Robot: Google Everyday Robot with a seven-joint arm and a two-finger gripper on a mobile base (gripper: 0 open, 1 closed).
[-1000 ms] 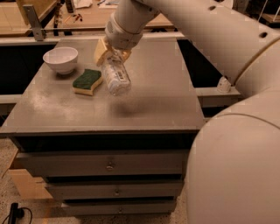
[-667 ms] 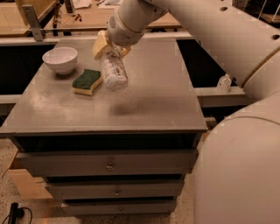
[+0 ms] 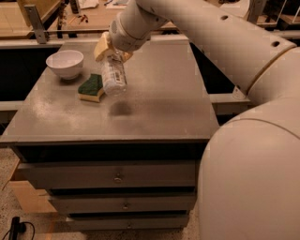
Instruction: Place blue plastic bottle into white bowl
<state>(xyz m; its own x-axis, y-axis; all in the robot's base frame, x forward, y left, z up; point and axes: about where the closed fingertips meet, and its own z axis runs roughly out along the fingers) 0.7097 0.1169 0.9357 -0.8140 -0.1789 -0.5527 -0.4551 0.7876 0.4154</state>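
Note:
The blue plastic bottle (image 3: 113,77) is a small clear bottle with a whitish label. It hangs in the air above the grey table (image 3: 154,103), right beside the sponge. My gripper (image 3: 110,52) is shut on the bottle's top end and holds it from above. The bottle's shadow falls on the table below it. The white bowl (image 3: 65,63) stands at the table's back left, to the left of the gripper and apart from it.
A green and yellow sponge (image 3: 91,87) lies between the bowl and the bottle. The table has drawers (image 3: 117,176) in its front. A workbench with small tools (image 3: 79,14) runs behind. My arm (image 3: 225,42) crosses the upper right.
My gripper has carried the bottle to the left, closer to the sponge and the bowl. The bowl and sponge have not moved.

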